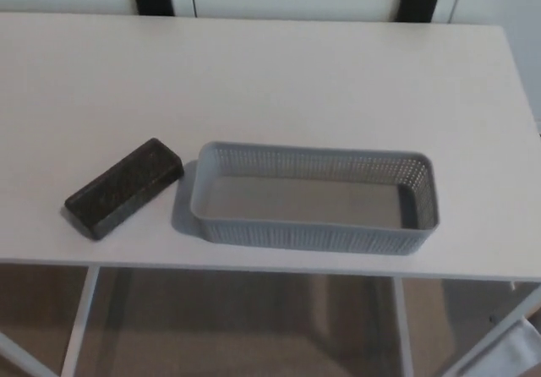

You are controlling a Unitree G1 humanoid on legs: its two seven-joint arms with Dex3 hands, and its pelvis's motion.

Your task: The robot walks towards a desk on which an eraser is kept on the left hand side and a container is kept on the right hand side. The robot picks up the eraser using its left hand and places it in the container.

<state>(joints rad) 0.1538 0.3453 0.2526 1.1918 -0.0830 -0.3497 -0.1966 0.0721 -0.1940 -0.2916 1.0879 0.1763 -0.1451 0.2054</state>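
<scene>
Head view: the eraser [124, 188] lies on the desk [270, 81] near its front left edge, just left of the empty container [314, 199], its long axis running diagonally toward the back right. Neither hand shows, so the fingers' state cannot be told.

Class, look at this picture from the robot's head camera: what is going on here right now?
Nothing is being handled yet. A dark eraser lies flat and at an angle on the white desk, just left of a grey perforated container, close to it but apart. The container looks empty. Neither robot hand is in view, so the pick-up has not begun; the eraser is not yet in the container.
</scene>
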